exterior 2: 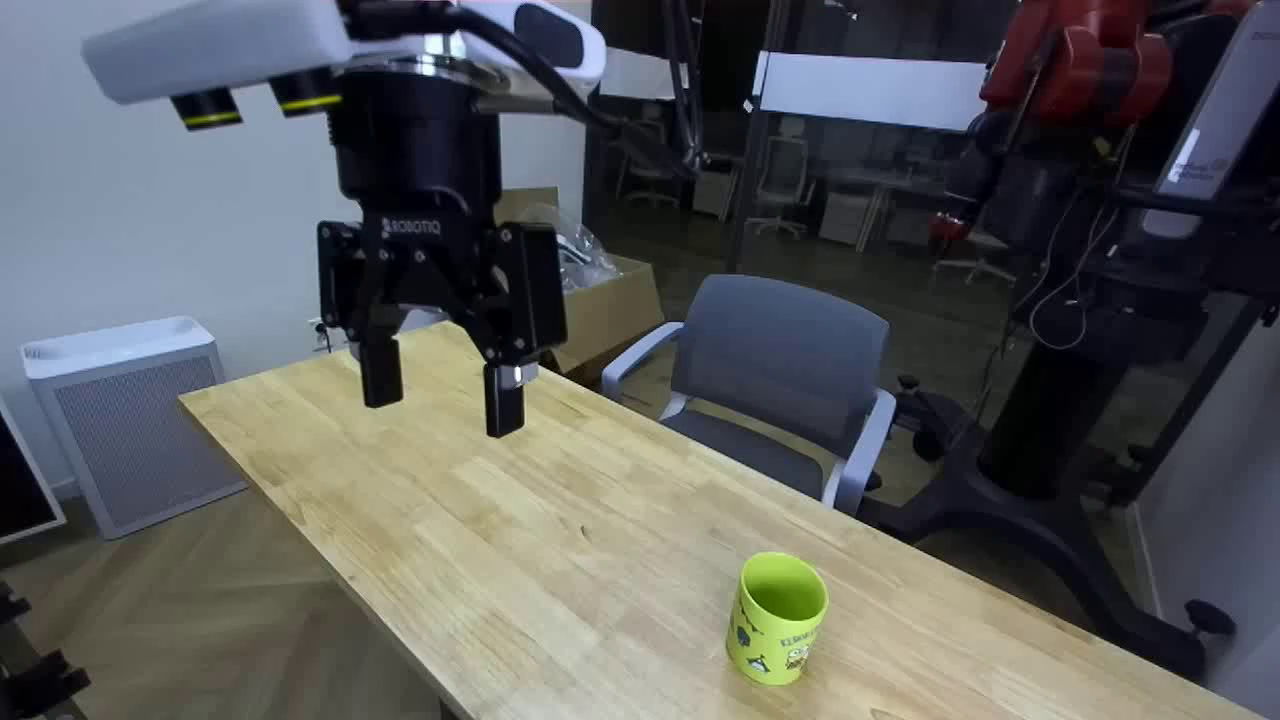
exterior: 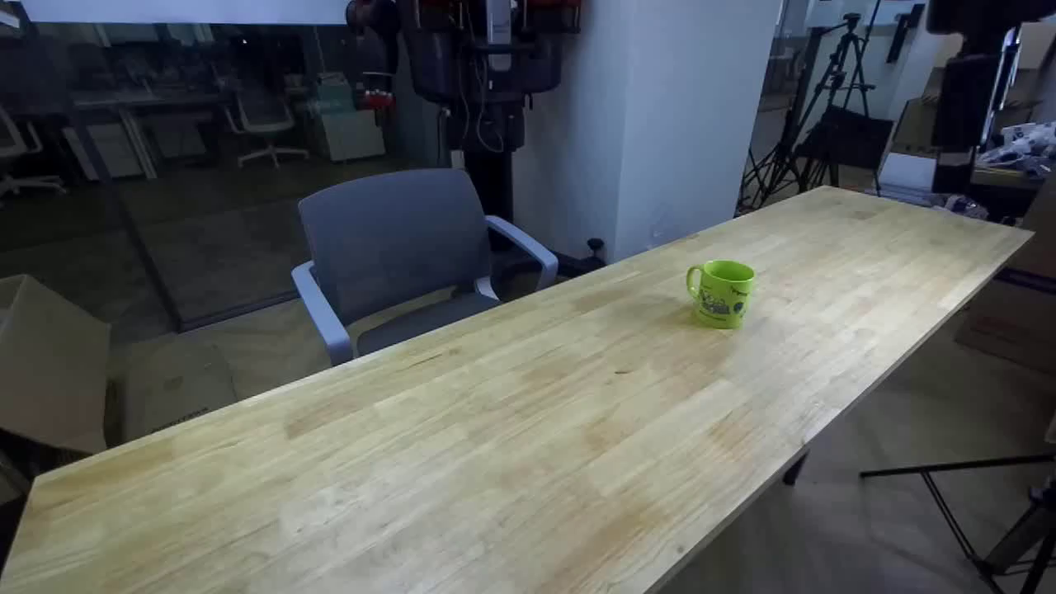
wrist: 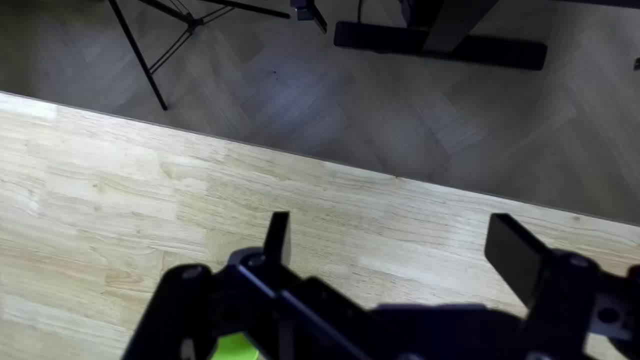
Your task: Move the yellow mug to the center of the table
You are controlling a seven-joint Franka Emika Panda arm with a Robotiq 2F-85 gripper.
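In an exterior view a white grilled unit (exterior 2: 145, 430) stands on the floor (exterior 2: 250, 600) past the left corner of the surface (exterior 2: 480, 520), and the black gripper (exterior 2: 443, 398) hangs above that surface, its jaws standing wide apart with nothing held between them. Further right, a grey chair (exterior 2: 780, 350) sits by the far long edge, and in from that edge the yellow mug (exterior 2: 778, 625) stands upright, between the long edges and well apart from the gripper; the wrist view shows, partly hidden, a lime patch (wrist: 235, 347) that is probably the mug.
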